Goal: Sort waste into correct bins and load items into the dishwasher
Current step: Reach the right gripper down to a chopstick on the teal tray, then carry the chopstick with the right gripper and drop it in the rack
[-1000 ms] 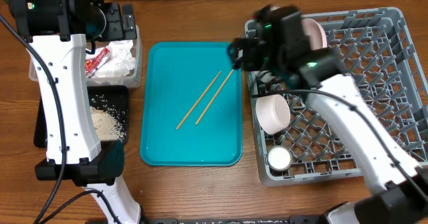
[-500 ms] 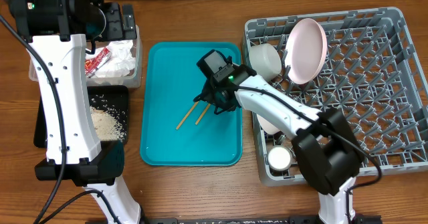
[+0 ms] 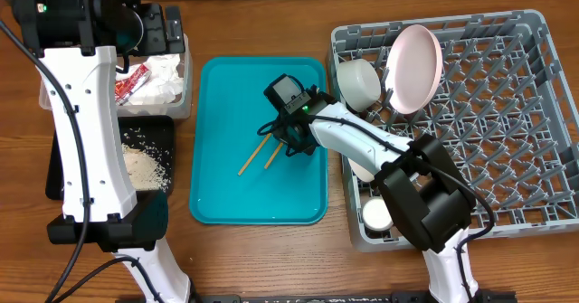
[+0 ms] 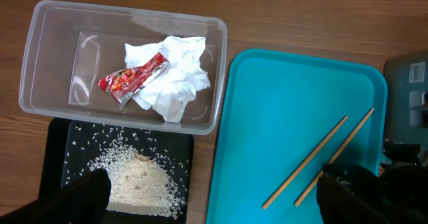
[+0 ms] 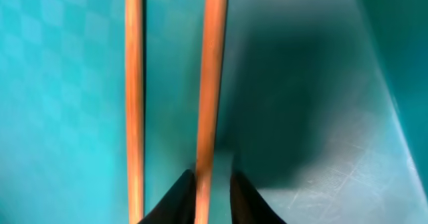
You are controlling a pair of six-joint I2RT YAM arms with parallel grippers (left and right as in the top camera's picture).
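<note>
Right wrist view shows the two chopsticks [image 5: 134,97] close up: thin, smooth, orange-brown wooden sticks lying side by side, a little apart, flat on the teal tray [image 5: 60,63]. The right gripper [image 5: 207,196] has its dark fingertips set narrowly on either side of the right-hand stick; a thin strip of teal seems to show beside one finger, so whether they actually pinch it cannot be told.

From overhead, the sticks run diagonally across the middle of the tray, their near-left ends poking out from under the right arm.

Left of the tray, the clear tub [image 4: 40,63] holds the red printed wrapper [image 4: 134,80] lying on the crumpled white tissue [image 4: 177,83]. Just near of it, the black tray [image 4: 57,150] carries a heap of white rice [image 4: 134,180] with loose grains scattered around it. The left gripper [image 4: 214,194] hangs above these bins with its fingers spread wide.

Right of the teal tray, the grey dish rack [image 3: 507,113] holds a pink-backed plate [image 3: 414,68] on edge, a white bowl [image 3: 359,81] beside it, and a small white cup [image 3: 378,214] at the near-left corner.
</note>
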